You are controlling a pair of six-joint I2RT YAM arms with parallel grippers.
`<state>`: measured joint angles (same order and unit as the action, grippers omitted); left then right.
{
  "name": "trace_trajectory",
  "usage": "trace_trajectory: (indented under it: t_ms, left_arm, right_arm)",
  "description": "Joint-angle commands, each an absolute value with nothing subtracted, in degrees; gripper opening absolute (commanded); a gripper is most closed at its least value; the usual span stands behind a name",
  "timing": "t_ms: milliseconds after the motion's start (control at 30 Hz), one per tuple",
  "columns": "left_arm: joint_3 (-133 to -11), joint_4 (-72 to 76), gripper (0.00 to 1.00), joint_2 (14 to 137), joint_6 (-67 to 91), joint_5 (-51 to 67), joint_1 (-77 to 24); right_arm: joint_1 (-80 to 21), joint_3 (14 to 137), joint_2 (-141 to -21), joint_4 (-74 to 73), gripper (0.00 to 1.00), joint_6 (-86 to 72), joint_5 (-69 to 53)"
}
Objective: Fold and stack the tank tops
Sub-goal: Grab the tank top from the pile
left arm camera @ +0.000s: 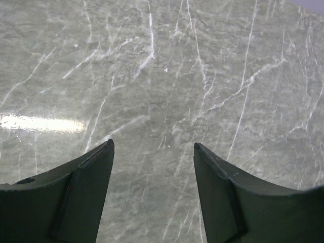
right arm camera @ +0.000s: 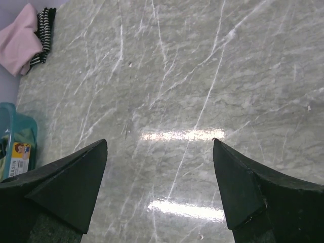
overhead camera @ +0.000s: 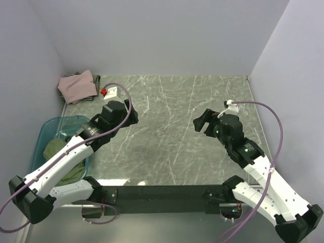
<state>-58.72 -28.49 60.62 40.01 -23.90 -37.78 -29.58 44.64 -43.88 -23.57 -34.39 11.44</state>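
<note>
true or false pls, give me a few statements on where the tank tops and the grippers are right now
1. The left gripper and the right gripper are both open and hold nothing. True.
2. The pink tank top lies on the striped tank top at the far left corner of the table. True.
3. The olive-green tank top is spread flat in the middle of the table. False: it sits bunched inside the teal bin at the left edge.
4. The right gripper is shut on the pink tank top. False: it hangs open over bare table, well away from that top.
</note>
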Motion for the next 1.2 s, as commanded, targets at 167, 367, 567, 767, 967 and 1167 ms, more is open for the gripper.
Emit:
trace_trajectory:
  t_ms: [167,367,567,767,967,1167]
  left_arm:
    - [-61.78,-29.35,0.69,59.42,42.36,-27.16,-37.44]
    - [-66.00,-37.33,0.65,60.46,49.64,-37.07,-36.92]
    - [-71.45,-54.30,0.72,63.45,65.47,-38.60,-21.65]
    - [-67.60,-59.76,0.77,66.09,68.79,-35.50,-1.86]
    - [-56.26,-59.43,0.80,69.69,75.84,-30.59,11.41]
    - [-52.30,-58.98,0.82,71.46,78.57,-34.54,15.55]
  right_arm:
    - [-29.44,47.81,-42.98,-25.31,0.91,-32.17,14.06]
    - [-29.44,48.69,-44.47,-25.58,0.91,-31.11,13.27]
    - [-29.44,49.14,-47.72,-24.35,0.91,-30.94,8.62]
    - [-29.44,48.87,-52.11,-22.68,0.91,-30.41,4.14]
    - [-29.44,48.08,-53.00,-22.59,0.91,-30.06,2.82]
    - [-29.36,46.76,-53.26,-22.76,0.91,-29.53,2.37]
